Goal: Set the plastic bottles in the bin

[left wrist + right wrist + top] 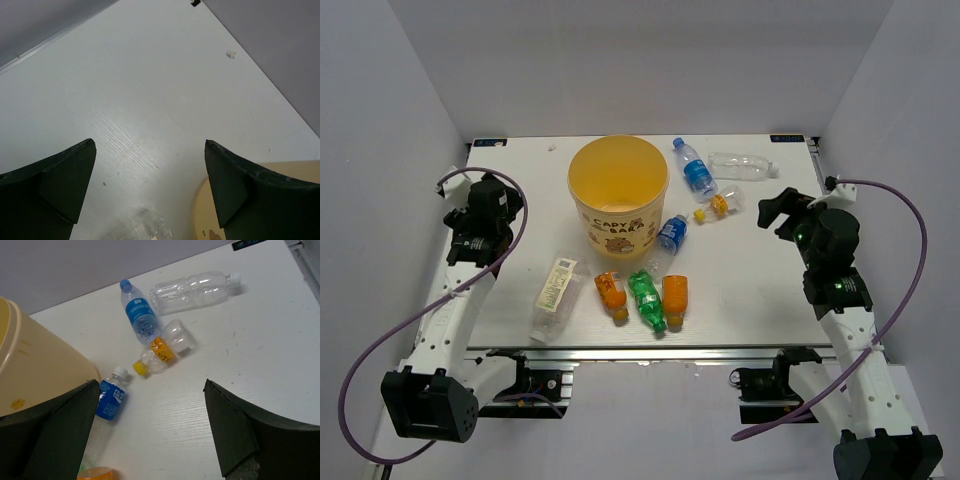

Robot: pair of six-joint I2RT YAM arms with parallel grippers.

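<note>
**No bottle binned; both pincers open and empty**

The bin (620,228) stood upright on the tabletop (760,290), and its inside showed bare. Eight bottles lay on their sides around it, none upright.

Left pincer (150,145): jaws wide apart, nothing between them, on the bin's left over bare tabletop. Right pincer (151,383): jaws equally wide, nothing held, to the bin's right and aimed at the cluster there.

Judgement: the task stood at the approach to a first pick.

Right of the bin:
- The yellow-capped bottle (162,351) lay closest ahead of the right pincer, long axis slanting, cap toward the bin.
- A blue-label bottle (139,317) lay just beyond it, apparently touching, cap pointing away toward the far edge.
- The clear bottle (192,289) lay farthest from the bin, axis crosswise, cap pointing away from the bin.
- A second blue-label bottle (111,400) lay just beside the bin wall, cap toward the far side.

Near side of the bin:
- An orange bottle (611,293), the green bottle (646,298) and another orange bottle (675,295) lay side by side, caps toward the near edge.
- The pale-label bottle (556,292) lay to their left, axis running near-to-far. Its cap end could not be told.

The next move likely calls for turning the right pincer so its jaws span the yellow-capped bottle's width, across its long axis, before lowering.
</note>
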